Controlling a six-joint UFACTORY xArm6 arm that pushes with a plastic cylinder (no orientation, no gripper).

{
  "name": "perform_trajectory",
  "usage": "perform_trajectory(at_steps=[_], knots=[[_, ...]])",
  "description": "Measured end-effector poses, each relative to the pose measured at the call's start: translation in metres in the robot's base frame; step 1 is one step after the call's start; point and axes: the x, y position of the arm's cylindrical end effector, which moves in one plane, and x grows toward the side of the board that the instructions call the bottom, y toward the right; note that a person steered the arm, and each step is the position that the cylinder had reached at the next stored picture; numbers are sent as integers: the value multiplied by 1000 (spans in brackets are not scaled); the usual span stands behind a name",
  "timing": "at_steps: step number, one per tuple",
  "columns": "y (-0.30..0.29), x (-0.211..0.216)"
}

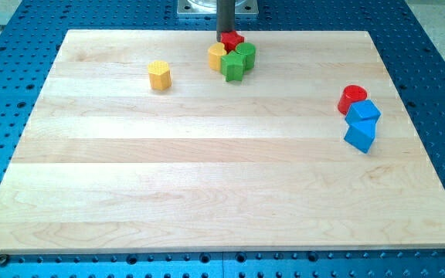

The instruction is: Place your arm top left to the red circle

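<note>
The red circle (351, 98) lies near the view's right edge of the wooden board (207, 177), touching the upper of two blue blocks (364, 112) (361, 135) below it. My tip (224, 38) is at the view's top centre, far to the left of the red circle. It stands right against a cluster there: a red block (233, 40), a yellow block (217, 55), a green round block (246, 53) and a green block (232, 67).
A lone yellow block (160, 76) sits left of the cluster. The board rests on a blue perforated table (431, 46). The arm's metal base (216, 8) is at the view's top centre.
</note>
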Motion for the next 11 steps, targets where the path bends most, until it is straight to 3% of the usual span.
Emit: perform_trajectory(at_steps=[2, 3, 5, 6, 7, 8, 9, 10, 11], knots=[[-59, 22], [-59, 72], [-27, 69], [-56, 63], [-64, 14], [-51, 22], [-18, -18], [69, -19], [144, 43]])
